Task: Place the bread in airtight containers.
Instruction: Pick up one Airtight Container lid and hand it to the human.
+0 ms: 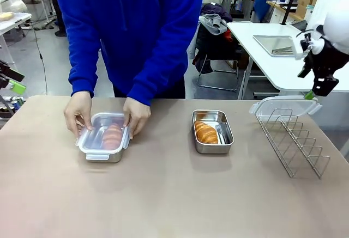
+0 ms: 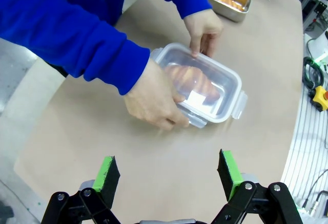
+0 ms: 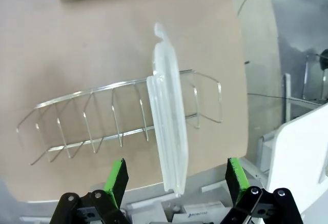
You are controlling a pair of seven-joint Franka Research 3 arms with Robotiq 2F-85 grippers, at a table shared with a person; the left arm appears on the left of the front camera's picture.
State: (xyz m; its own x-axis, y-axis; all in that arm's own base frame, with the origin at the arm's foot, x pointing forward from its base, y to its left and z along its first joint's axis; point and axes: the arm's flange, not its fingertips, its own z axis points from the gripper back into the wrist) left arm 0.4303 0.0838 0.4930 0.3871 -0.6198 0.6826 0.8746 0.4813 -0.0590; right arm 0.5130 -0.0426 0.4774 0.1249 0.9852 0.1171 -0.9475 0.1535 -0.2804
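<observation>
While the left hand point(image 2: 168, 175) hangs high over the counter point(image 1: 163, 194) with fingers apart and empty, the person's hands point(image 1: 79, 113) press a clear lid onto the nearer tin point(image 1: 103, 140), one roll point(image 2: 192, 80) visible inside. That looks like the sealing step for the first container. Farther right, the second tin point(image 1: 212, 132) sits uncovered with its roll point(image 1: 205, 133). Beyond, the right hand point(image 3: 177, 180), fingers spread, hovers over the spare lid point(image 3: 169, 131) standing in the wire rack point(image 1: 294, 140); next it must likely close on that lid.
</observation>
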